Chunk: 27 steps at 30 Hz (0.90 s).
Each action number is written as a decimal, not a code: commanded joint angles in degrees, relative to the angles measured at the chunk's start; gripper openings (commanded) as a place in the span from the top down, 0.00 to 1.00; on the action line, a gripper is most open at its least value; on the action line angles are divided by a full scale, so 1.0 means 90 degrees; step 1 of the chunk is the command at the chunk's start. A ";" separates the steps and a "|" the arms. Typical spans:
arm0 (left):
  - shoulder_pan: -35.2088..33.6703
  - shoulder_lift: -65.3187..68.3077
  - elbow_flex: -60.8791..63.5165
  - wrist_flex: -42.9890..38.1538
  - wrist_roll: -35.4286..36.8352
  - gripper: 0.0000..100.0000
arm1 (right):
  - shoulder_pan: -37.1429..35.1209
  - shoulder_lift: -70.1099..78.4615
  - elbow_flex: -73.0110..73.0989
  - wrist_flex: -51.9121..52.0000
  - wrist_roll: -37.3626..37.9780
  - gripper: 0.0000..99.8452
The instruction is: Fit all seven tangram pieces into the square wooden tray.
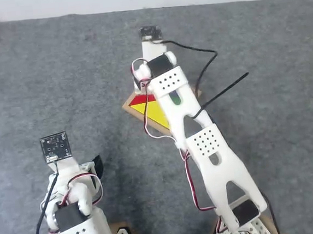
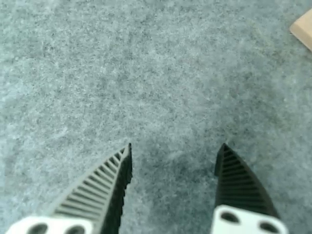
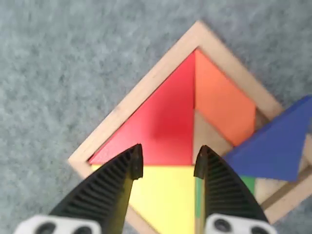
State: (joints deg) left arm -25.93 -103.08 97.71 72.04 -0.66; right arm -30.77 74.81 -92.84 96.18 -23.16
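Item: square wooden tray (image 3: 146, 87), on grey tabletop (image 2: 146, 73).
- Red triangle (image 3: 165, 126): seated in the tray, against one rim.
- Yellow triangle (image 3: 165, 195): seated in the tray, touching the red.
- Orange parallelogram (image 3: 222, 105): seated in the tray, touching the red's other side.
- Green piece (image 3: 248, 184): in the tray, mostly hidden.
- Blue triangle (image 3: 273, 144): askew over the tray, not seated.
- Right gripper (image 3: 169, 148): above the tray, fingers released, grasping nothing.
- Left gripper (image 2: 175, 146): well apart from the tray, fingers released.

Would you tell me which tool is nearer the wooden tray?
Right. The right tool hovers directly over the wooden tray; the left tool is over carpet, well clear of it.
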 commanded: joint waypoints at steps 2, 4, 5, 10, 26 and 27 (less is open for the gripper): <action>-0.0020 -0.0127 -0.0142 0.0029 0.0049 0.73 | 0.0190 -0.0093 -0.0322 -0.0366 0.0078 0.82; -0.0020 -0.0127 -0.0142 0.0029 0.0049 0.73 | 0.0210 -0.0083 -0.0322 -0.0317 0.0078 0.82; -0.0020 -0.0127 -0.0142 0.0029 0.0049 0.73 | 0.0230 -0.0083 -0.0313 -0.0278 0.0078 0.82; -0.0029 -0.0127 -0.0142 0.0029 0.0049 0.73 | 0.0386 0.0288 -0.0361 -0.0132 0.0078 0.82; -0.0029 -0.0127 -0.0142 0.0029 0.0049 0.73 | 0.0503 0.0464 -0.0391 0.0601 0.0098 0.82; -0.0029 -0.0127 -0.0142 0.0029 0.0049 0.73 | 0.0493 0.0464 -0.0391 0.0601 0.0098 0.82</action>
State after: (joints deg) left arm -25.93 -103.08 97.71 72.04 -0.66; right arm -26.90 79.82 -95.91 100.04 -22.99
